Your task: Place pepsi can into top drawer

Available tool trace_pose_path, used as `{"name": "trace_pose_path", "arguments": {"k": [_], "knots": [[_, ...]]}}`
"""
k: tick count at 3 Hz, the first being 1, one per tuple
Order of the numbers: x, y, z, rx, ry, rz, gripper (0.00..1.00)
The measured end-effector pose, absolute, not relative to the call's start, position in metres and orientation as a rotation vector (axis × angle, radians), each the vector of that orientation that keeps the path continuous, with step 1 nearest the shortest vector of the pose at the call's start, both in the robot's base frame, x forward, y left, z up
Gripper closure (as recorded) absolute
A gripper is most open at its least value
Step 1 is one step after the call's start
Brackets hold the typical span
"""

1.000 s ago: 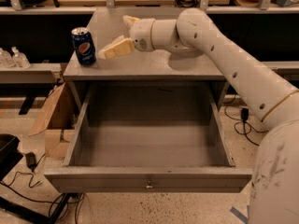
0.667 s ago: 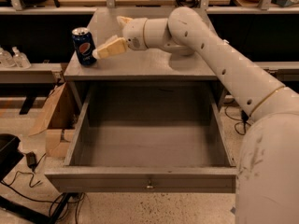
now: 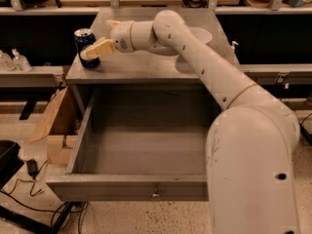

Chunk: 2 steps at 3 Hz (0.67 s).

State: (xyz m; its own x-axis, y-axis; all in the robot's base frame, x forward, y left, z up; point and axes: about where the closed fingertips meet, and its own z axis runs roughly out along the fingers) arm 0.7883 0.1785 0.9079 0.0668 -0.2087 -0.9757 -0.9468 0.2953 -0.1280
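While pincer (image 3: 96, 39) gapes wide, near finger (image 3: 100, 48) crosses pepsi can (image 3: 84, 37) front, on tabletop (image 3: 146, 67)

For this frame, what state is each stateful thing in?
pepsi can: upright on the tabletop, near its left edge
top drawer: pulled open, empty
hand: open, at the can, partly across its front
white bowl: upright on the tabletop behind the arm
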Motion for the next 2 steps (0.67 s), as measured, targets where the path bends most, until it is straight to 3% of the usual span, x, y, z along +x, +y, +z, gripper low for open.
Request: {"name": "trace_pose_path", "arguments": {"k": [1,2], "knots": [[0.793,0.206,0.902,-1.153,1.400,0.850,0.00],[0.792,0.232,0.895,-1.167,1.379,0.883,0.27]]}}
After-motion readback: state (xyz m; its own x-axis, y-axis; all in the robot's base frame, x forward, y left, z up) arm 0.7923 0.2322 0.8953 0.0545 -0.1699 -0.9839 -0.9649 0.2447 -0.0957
